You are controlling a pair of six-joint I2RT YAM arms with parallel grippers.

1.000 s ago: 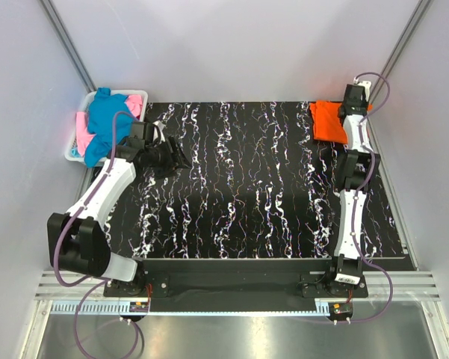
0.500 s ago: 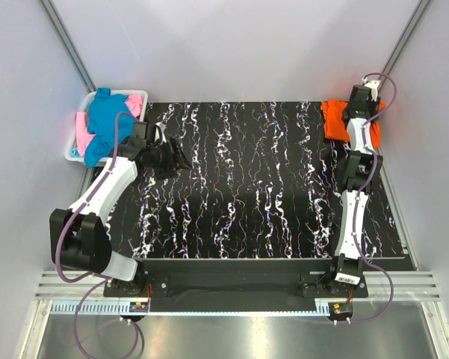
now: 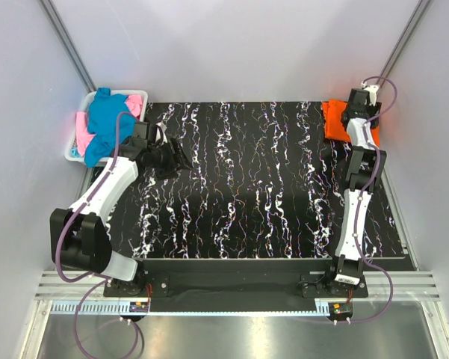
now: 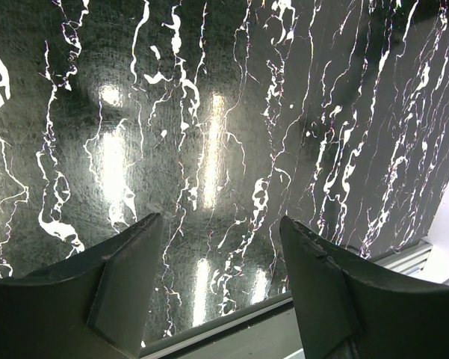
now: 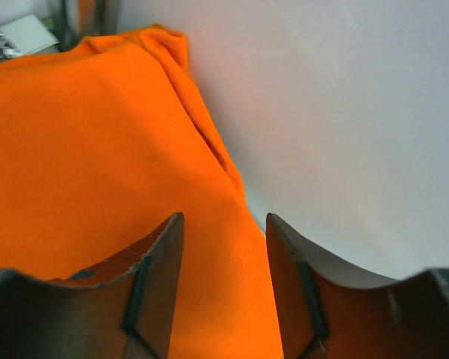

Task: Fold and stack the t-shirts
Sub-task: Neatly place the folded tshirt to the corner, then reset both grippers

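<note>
Shifted rightward into the table's far right corner, the folded orange shirt lies under the right gripper, whose fingers have just parted. From above, the left gripper hangs near the white basket at the far left, where a teal shirt and a pink shirt lie heaped. That makes three shirts and one basket.

At the left wrist, the fingers stand wide apart and empty over the marbled table.

At the right wrist, the fingers stand apart above orange cloth, gripping nothing, with the wall just beside.

Light and limp, the shirts will likely sag and unfold when lifted. A pinch at the shoulder seams or collar looks the safest hold.
</note>
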